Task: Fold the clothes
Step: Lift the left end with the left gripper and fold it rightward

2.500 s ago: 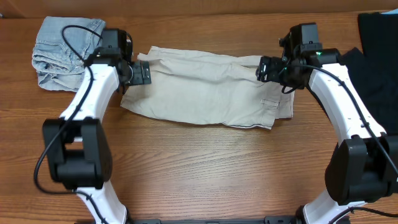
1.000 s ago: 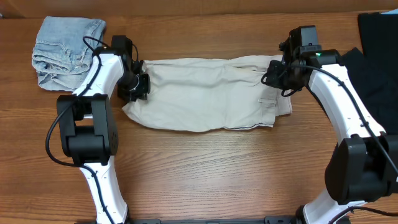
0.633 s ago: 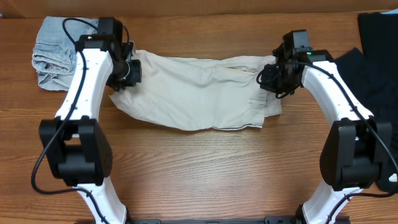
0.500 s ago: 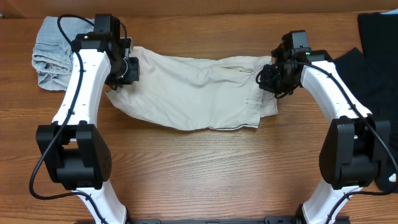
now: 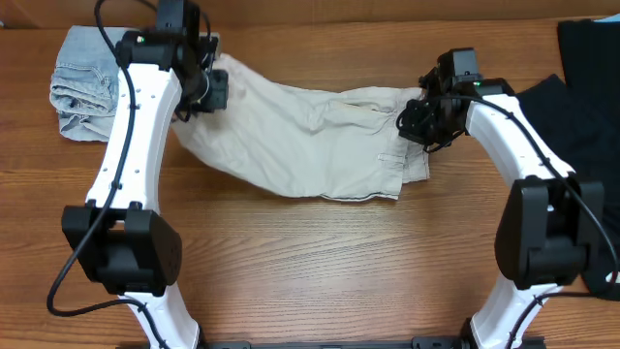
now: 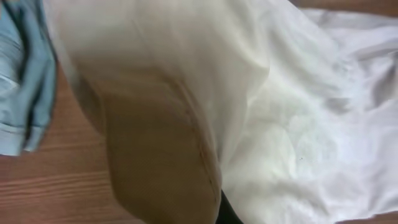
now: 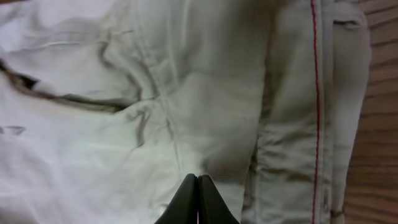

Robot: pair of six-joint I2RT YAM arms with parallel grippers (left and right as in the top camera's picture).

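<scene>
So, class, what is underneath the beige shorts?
Wooden table shows all around the shorts, so they seem to lie straight on it. Anything beneath the cloth itself is covered and cannot be seen.

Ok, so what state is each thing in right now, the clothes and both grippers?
Shorts: spread out lengthwise, creased, gripped at the left end.
Denim: bunched up at the far left, lying free.
Black garment: lying at the right edge, partly out of frame, not gripped.
Left gripper: shut on the shorts' left end.
Right gripper: shut and empty, above the shorts' right end.
</scene>
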